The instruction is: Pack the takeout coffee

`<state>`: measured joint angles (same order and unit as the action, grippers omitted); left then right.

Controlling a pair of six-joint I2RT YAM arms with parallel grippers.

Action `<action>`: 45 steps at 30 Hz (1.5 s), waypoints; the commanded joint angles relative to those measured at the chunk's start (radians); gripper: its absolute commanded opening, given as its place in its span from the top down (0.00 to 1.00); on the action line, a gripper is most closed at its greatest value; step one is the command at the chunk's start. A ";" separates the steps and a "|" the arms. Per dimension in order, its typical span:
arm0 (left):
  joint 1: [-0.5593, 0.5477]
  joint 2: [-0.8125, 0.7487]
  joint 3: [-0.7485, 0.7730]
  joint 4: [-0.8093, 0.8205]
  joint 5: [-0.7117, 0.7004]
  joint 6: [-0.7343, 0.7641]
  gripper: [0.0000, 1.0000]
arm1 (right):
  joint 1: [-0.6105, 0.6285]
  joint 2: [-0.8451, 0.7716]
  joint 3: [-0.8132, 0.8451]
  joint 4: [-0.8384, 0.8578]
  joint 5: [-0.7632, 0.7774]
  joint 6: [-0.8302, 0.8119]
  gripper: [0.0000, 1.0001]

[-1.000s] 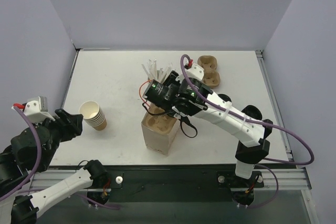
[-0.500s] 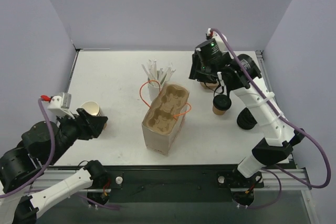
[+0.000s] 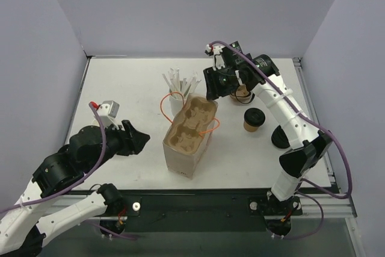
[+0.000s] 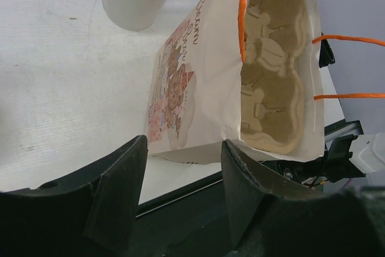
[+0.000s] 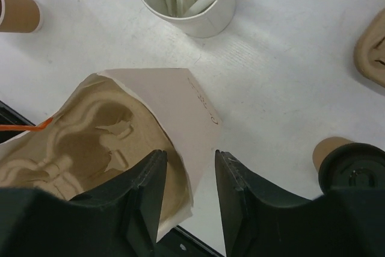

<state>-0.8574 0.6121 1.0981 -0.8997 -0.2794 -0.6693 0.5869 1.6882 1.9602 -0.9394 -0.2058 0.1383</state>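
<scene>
At the left of the white table (image 3: 120, 85), the left gripper (image 3: 139, 139) hangs high above the surface. In its wrist view the jaws stand well apart with nothing between them, and they point at the printed side of the paper bag (image 3: 180, 156). The bag stands upright at the middle of the table, its mouth open, with a moulded pulp cup carrier (image 3: 191, 123) seated inside and thin orange handles (image 3: 163, 105) looping out at both sides. Just behind the bag is a white cup (image 3: 175, 102) full of white paper-wrapped sticks. The right wrist view also catches a lidless brown paper cup (image 5: 17, 11) on the table beyond the bag. The right gripper (image 3: 215, 86) hovers over the bag's far end. Its jaws are parted and clamp nothing, and the bag's rim shows in the gap beneath them. Whether a finger touches the paper cannot be told. Behind that gripper, partly hidden by the arm, lie spare pulp carriers (image 5: 372, 46). The takeout coffee (image 3: 253, 118), lid on, stands upright on the table to the right of the bag, apart from it and outside it. Near its right is a black stack of lids (image 3: 278, 136), half hidden behind the right arm.
</scene>
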 commanded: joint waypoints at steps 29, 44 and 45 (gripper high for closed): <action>-0.002 0.175 0.100 0.127 -0.185 0.059 0.38 | -0.058 -0.202 -0.323 0.117 0.100 0.351 1.00; -0.012 0.396 0.339 -0.068 -0.140 -0.070 0.40 | -0.025 -0.404 -0.504 0.180 0.313 0.661 0.88; -0.018 0.402 0.330 -0.058 -0.130 -0.102 0.40 | -0.027 -0.407 -0.504 0.176 0.300 0.652 0.85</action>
<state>-0.8589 0.9752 1.4017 -0.9207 -0.4690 -0.6678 0.5571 1.3174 1.4643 -0.7765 0.0517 0.7502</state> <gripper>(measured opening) 0.601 0.094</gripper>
